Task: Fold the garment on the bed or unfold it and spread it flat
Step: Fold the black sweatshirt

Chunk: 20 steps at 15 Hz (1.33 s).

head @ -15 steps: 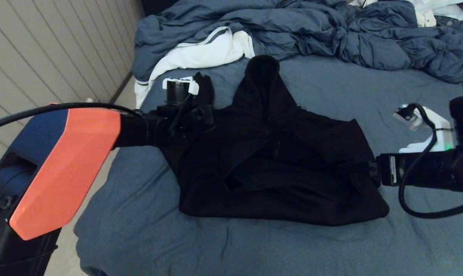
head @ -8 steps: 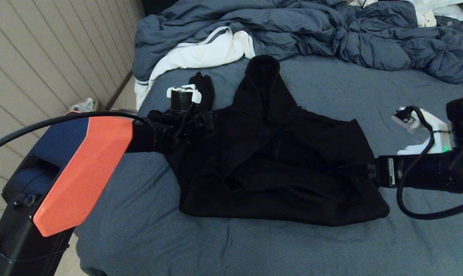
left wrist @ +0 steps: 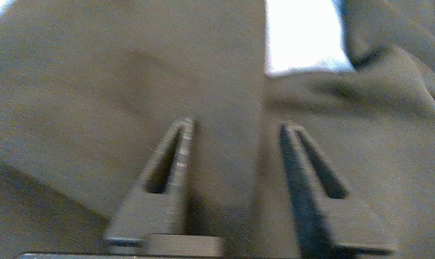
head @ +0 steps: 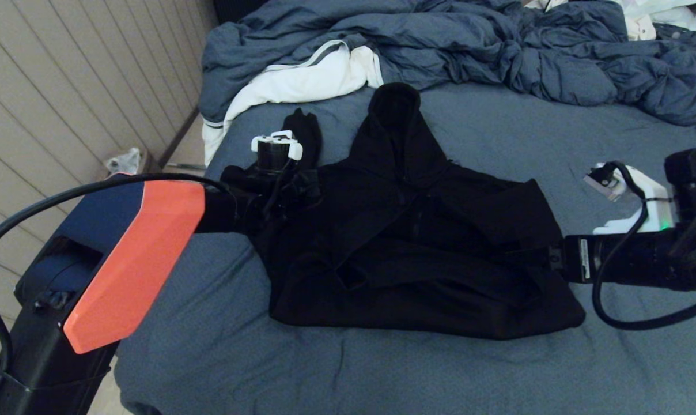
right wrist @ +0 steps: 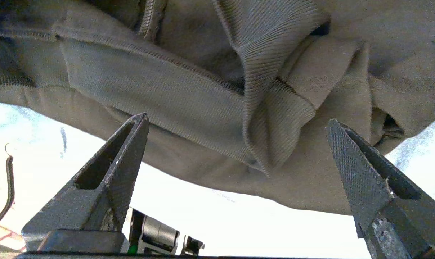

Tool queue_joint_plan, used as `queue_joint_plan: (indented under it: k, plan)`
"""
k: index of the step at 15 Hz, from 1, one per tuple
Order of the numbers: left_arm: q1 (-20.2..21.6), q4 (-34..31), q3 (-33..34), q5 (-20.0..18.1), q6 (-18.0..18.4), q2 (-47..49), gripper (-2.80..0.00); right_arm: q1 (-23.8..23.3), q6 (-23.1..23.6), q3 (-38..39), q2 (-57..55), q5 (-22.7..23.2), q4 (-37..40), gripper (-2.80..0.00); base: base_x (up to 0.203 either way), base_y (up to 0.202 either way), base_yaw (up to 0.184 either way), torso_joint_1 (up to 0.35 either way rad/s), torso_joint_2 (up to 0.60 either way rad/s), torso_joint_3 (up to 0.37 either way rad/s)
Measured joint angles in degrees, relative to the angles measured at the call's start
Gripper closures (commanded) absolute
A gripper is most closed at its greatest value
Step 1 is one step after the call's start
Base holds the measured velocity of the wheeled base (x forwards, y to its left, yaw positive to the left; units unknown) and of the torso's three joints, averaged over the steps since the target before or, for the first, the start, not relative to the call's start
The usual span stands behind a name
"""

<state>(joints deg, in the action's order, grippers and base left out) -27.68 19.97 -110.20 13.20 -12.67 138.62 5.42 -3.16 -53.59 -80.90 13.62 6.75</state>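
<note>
The garment (head: pixel 417 242), a black hoodie, lies bunched in the middle of the bed (head: pixel 221 357), hood pointing to the far side. My left gripper (head: pixel 305 187) is pressed into its left shoulder area. In the left wrist view the left gripper (left wrist: pixel 235 124) has its fingers drawn in on a ridge of the garment's fabric (left wrist: pixel 221 172). My right gripper (head: pixel 543 256) sits at the garment's right edge. There the right gripper (right wrist: pixel 235 122) is open, its fingers wide apart on either side of a ribbed fold (right wrist: pixel 271 118) without touching it.
A rumpled blue-grey duvet (head: pixel 498 52) fills the far side of the bed. A white cloth with grey stripes (head: pixel 302 80) lies at the far left, near the hood. The bed's left edge runs beside a panelled wall (head: pixel 48 86).
My left arm has lowered at the garment's left shoulder and its fingers have drawn together on the fabric. The right arm has barely moved and stays open.
</note>
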Motion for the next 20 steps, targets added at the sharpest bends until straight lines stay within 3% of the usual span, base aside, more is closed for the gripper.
queue_joint_plan:
  k: [7, 11, 16, 20]
  plan:
    - [-0.62, 1.43, -0.33, 1.71, 0.05, -3.53, 0.00, 0.00, 0.02, 0.61, 0.61, 0.00, -0.01, -2.80, 0.000, 0.000, 0.000, 0.000, 0.00, 0.000]
    - [-5.49, 1.36, 1.29, 4.88, 0.00, -8.18, 0.00, -0.35, -0.04, 1.19, 1.77, 0.05, -0.01, -2.80, 0.000, 0.000, 0.000, 0.000, 0.00, 0.000]
    - [-12.83, 2.48, 10.74, 5.26, -0.36, -15.33, 0.00, -0.90, -0.04, 2.82, 4.47, 2.06, 0.00, -2.80, 0.000, 0.000, 0.000, 0.000, 0.00, 0.000]
    - [-14.21, 6.35, 16.18, 7.14, -0.34, -19.25, 0.00, -0.91, -0.01, 3.84, 6.26, 2.17, -0.02, -2.80, 0.000, 0.000, 0.000, 0.000, 0.00, 0.000]
